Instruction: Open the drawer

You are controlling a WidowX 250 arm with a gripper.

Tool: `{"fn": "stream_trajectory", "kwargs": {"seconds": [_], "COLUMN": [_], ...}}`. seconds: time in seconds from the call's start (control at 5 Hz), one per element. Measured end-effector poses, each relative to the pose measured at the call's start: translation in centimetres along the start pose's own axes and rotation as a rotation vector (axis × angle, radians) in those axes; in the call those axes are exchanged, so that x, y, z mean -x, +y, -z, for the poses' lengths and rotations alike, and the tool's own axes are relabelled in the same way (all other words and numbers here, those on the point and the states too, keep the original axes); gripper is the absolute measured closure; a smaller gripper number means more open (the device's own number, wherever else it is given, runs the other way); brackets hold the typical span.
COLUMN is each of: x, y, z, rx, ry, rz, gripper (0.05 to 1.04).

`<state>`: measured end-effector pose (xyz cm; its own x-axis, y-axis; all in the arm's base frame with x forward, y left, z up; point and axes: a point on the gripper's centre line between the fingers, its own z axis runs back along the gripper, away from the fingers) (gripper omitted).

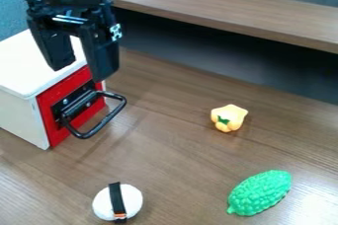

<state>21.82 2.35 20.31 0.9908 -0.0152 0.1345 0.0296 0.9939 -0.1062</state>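
here | tool [80,72], fingers apart | near glossy looped handle [106,119] | flat red drawer front [48,114]

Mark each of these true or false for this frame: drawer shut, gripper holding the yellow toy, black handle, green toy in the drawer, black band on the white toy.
1. The drawer is shut. True.
2. The gripper is holding the yellow toy. False: it is open above the drawer's handle, and the toy lies on the table.
3. The handle is black. True.
4. The green toy is in the drawer. False: it lies on the table.
5. A black band crosses the white toy. True.
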Motion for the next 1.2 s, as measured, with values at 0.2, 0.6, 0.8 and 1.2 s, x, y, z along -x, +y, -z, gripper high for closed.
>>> {"fn": "stream_trajectory", "kwargs": {"seconds": [0.2,0.6,0.8,1.2], "x": [0.0,-0.3,-0.7,-1.3], "y": [0.0,-0.4,-0.1,2.5], "z": [0.4,3.8,4.6,6.7], "rx": [0.004,-0.032,-0.067,-0.217], "ry": [0.016,0.09,0.079,0.063], "rz": [-0.007,-0.088,-0.103,-0.065], "gripper": [0.085,0.085,0.085,0.085]}}
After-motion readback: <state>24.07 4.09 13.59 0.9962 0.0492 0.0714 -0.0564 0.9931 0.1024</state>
